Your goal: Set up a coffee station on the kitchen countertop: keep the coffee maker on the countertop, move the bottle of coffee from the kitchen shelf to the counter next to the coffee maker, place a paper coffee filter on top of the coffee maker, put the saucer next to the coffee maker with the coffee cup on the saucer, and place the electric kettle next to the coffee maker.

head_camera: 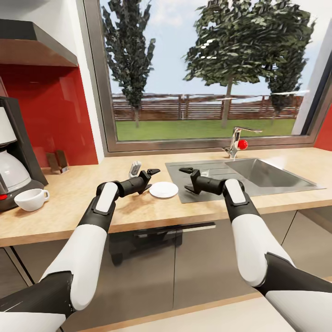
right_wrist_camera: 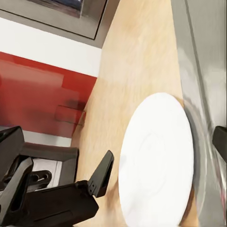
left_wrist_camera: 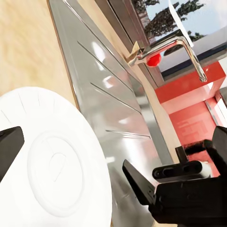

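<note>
The white saucer [head_camera: 163,189] lies flat on the tan kitchen countertop [head_camera: 92,193], at the left edge of the steel drainboard. My left gripper [head_camera: 153,180] is open just to its left, and my right gripper [head_camera: 183,179] is open just to its right; neither touches it. The saucer [left_wrist_camera: 52,161] is close in the left wrist view, and the saucer [right_wrist_camera: 158,161] is also close in the right wrist view. The coffee maker [head_camera: 14,157] stands at the far left with the white coffee cup [head_camera: 31,199] on the counter in front of it. A small pale piece [head_camera: 135,168], the wrist camera, stands behind my left gripper.
The steel sink [head_camera: 272,174] and drainboard [head_camera: 207,173] lie to the right, with a faucet [head_camera: 237,140] and its red knob [head_camera: 243,145] behind. Small brown boxes [head_camera: 57,161] stand against the red backsplash. A window spans the back wall.
</note>
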`<state>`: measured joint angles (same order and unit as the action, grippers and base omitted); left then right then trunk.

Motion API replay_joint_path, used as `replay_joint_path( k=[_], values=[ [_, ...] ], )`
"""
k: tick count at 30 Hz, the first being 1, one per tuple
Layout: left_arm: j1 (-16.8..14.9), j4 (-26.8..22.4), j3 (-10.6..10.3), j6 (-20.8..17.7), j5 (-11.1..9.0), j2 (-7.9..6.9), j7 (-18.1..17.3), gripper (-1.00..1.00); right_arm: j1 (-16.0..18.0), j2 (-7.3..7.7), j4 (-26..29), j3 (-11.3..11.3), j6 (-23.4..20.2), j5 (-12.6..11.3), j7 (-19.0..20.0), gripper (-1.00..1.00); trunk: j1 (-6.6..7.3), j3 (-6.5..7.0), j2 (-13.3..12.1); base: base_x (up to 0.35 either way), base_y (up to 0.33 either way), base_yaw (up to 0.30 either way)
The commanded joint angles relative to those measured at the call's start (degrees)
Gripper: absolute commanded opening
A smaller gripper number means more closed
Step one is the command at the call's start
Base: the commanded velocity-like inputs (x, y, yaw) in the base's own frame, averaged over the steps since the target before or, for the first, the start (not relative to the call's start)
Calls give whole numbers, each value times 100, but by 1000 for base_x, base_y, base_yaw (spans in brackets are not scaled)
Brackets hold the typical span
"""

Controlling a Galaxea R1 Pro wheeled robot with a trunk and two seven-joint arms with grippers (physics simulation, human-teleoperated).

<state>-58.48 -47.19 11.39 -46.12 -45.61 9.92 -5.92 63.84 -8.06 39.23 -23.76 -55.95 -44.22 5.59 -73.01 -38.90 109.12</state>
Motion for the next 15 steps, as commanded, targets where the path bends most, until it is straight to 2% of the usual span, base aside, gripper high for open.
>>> replay_joint_path(
  k=[1, 8, 15],
  values=[
    [-6, 0, 32, -39, 31, 8, -32, 100, 8, -8, -18, -38, -32, 57, 27, 100, 1, -6, 3, 0, 0, 0],
    [-6, 0, 37, -39, 31, 8, -32, 100, 14, -18, -94, -25, -30, 34, -377, 100, 1, -6, 3, 0, 0, 0],
    [-6, 0, 32, -39, 30, 8, -32, 100, 20, -23, -99, -24, -30, 28, -449, 100, 1, -6, 3, 0, 0, 0]
  ],
)
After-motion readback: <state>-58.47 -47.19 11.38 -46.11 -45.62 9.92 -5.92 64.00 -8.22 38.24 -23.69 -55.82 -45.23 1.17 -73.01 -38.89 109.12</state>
